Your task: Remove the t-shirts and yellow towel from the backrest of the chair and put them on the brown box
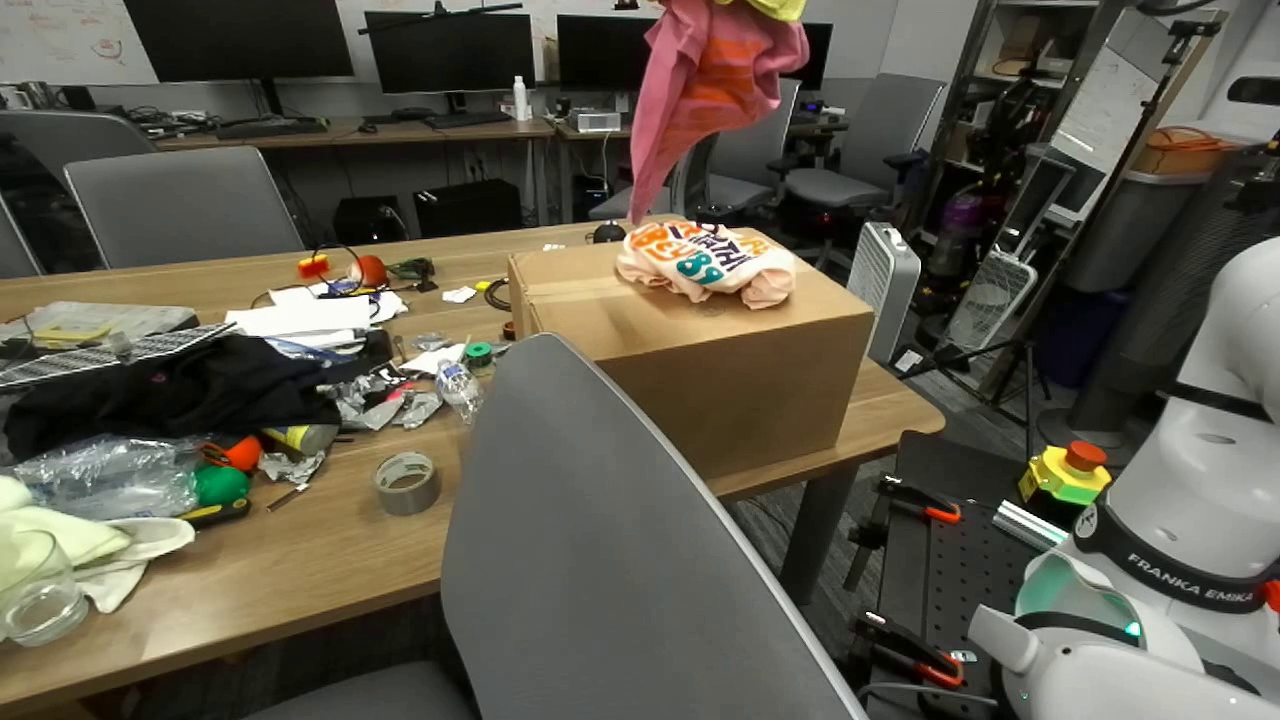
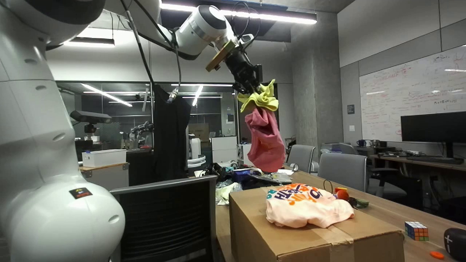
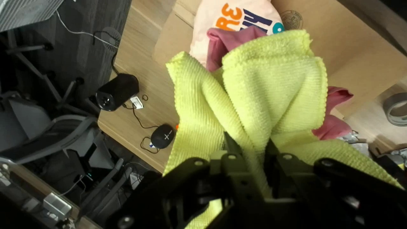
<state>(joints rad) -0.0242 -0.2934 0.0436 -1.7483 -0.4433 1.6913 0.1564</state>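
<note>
Peach t-shirt [image 1: 712, 265] on brown box [image 1: 720, 405], pink t-shirt [image 1: 722, 75] and apparently yellow towel [image 1: 782, 8] above.

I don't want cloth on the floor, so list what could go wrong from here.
The pink shirt could slip free: in the wrist view, only the yellow towel visibly sits between the fingers. Lowered as it hangs, it might push the printed pale shirt, which lies bunched near an edge of the brown box, over the side. The pink shirt might also land partly past the edge and slide off.
</note>
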